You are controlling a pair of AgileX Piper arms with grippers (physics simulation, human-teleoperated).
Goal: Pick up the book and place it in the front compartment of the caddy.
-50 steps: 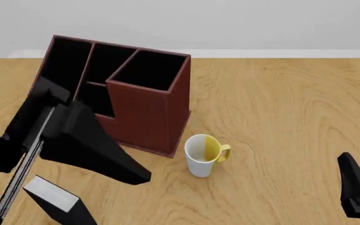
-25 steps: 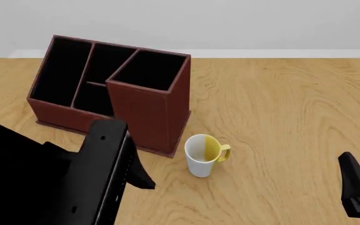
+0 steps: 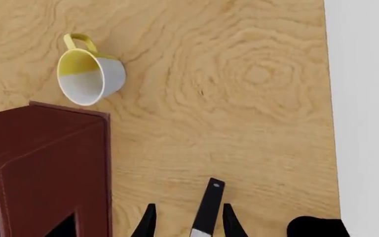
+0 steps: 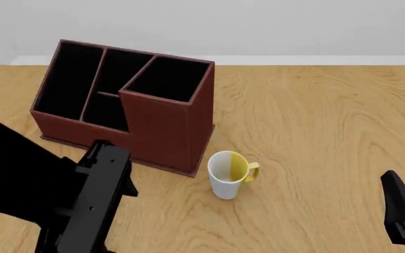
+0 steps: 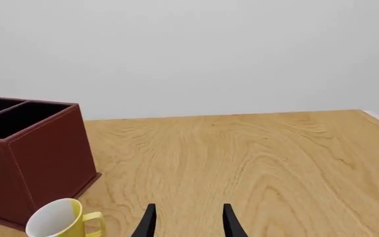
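left gripper [image 3: 187, 223]: 2 black fingers open over the thin black-covered book [image 3: 205, 207] edge-on, lower centre of wrist view, apparently for slotting | dark red-brown box caddy [image 4: 162, 124]: upper left, front view | yellow-and-white mug [image 4: 229, 173]: beside it | right gripper [image 5: 187, 222]: parted, empty, lower right

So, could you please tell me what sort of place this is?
Probably a simulated desk: a plain wooden table against a blank grey wall, holding only a desk caddy, a mug and a book.
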